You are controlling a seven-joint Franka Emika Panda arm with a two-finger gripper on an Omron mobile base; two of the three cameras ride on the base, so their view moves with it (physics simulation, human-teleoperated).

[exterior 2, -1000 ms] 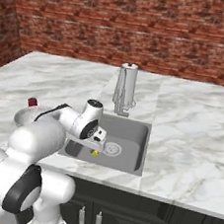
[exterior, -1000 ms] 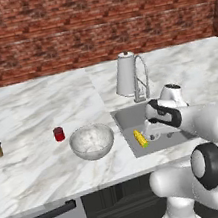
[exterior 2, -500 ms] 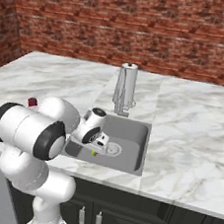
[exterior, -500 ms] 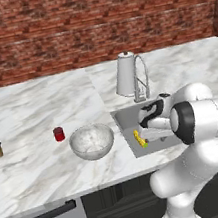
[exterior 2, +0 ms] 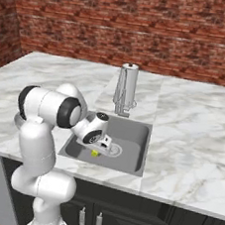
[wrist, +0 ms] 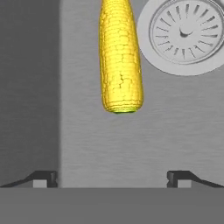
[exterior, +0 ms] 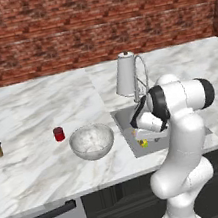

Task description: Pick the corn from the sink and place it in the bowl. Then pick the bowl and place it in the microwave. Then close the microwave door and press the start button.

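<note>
Step one, picking up the corn (wrist: 120, 57): it lies on the sink (wrist: 131, 140) floor, upper centre of the hand view. My gripper (wrist: 112, 178) is spread, empty. Next I advance and straddle it.

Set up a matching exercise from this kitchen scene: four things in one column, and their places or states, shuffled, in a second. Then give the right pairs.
Things:
1. corn
2. bowl
3. red cup
4. tool

Places or states:
A. standing on the counter just left of the bowl
B. open, with nothing between its fingers
C. lying on the sink floor beside the round drain
D. on the counter left of the sink, nothing in it

Pairs: 1-C, 2-D, 3-A, 4-B
</note>
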